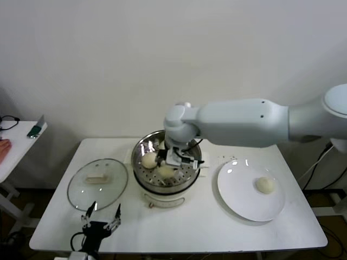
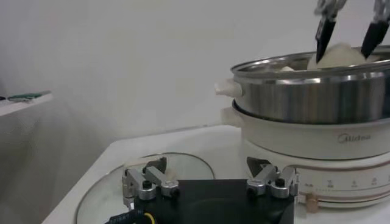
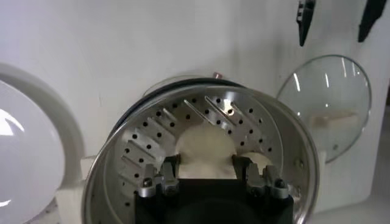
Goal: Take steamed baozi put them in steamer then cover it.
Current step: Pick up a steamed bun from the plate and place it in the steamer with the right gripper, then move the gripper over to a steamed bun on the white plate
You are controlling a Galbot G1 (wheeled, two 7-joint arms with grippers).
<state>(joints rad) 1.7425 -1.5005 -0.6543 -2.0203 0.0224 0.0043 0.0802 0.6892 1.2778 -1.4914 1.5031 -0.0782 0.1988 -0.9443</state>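
Right arm in the steamer, bun between my fingers.

Baozi [image 3: 204, 149] sits on the perforated tray directly between my right gripper [image 1: 174, 158] jaws, narrowed around it; can't tell if still pinching. Steamer [image 1: 142, 149] at table centre, rear half; another bun [image 1: 148, 160] inside. One bun left [image 1: 264, 184] on the plate [image 1: 238, 203], right side, nearest this arm. Lid [image 1: 97, 183] front-left, beside my left gripper [image 1: 101, 221], idle and spread wide at the front edge.

I see cream-white baozi [image 1: 149, 160] in my shiny steel steamer [image 1: 142, 149], its tray [image 3: 152, 137] patterned with rows of holes. The plate [image 1: 238, 195] and table [image 1: 179, 227] are white; the lid [image 1: 97, 184] is clear glass.
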